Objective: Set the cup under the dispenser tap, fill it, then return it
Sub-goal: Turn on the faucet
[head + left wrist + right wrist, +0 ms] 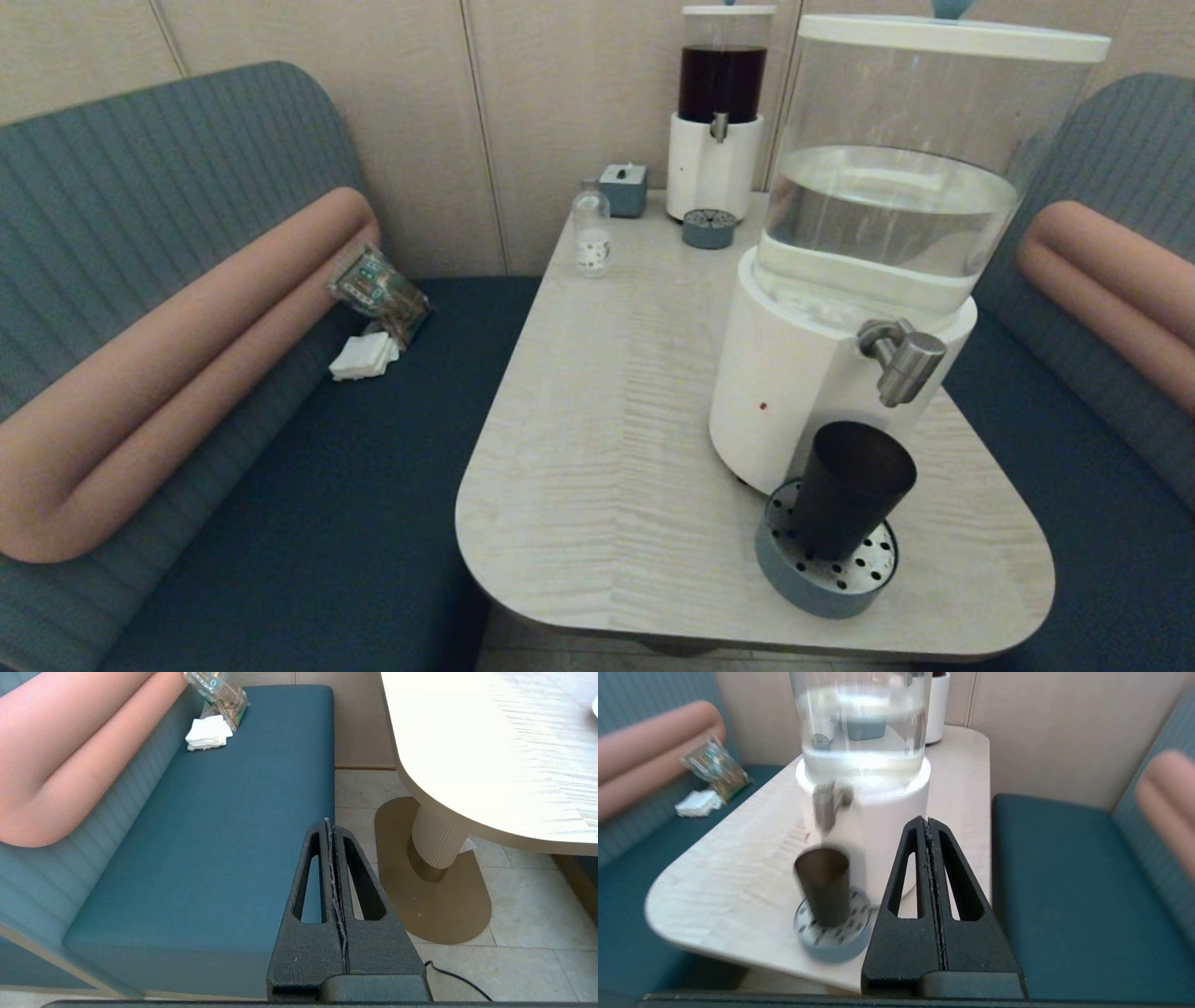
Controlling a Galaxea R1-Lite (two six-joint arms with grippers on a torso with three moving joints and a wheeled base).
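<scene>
Both pincers are pressed fully together with nothing between them. Right gripper [928, 826] hangs off the table's near edge, its closed tips aimed toward the white dispenser base [878, 826], apart from everything. Left gripper [328, 828] hangs low beside the table [490, 765], over the edge of the blue bench seat [210, 835] and the tiled floor, also holding nothing.

On the tabletop [607, 448] in the head view, wide bare wood lies from 8 to 9 o'clock of the cup [851, 485], while at 6 o'clock the rounded table edge sits close. That black cup stands upright on the round perforated drip tray [826, 583], just beside the base, with the steel dispenser tap [904, 359] above it at about 12 o'clock.

The large clear tank [896, 187] is roughly half full of water. Far back, a smaller dispenser [719, 93] holds dark liquid, with a small clear bottle [591, 229] near it. Whether the cup contains anything cannot be told.
</scene>
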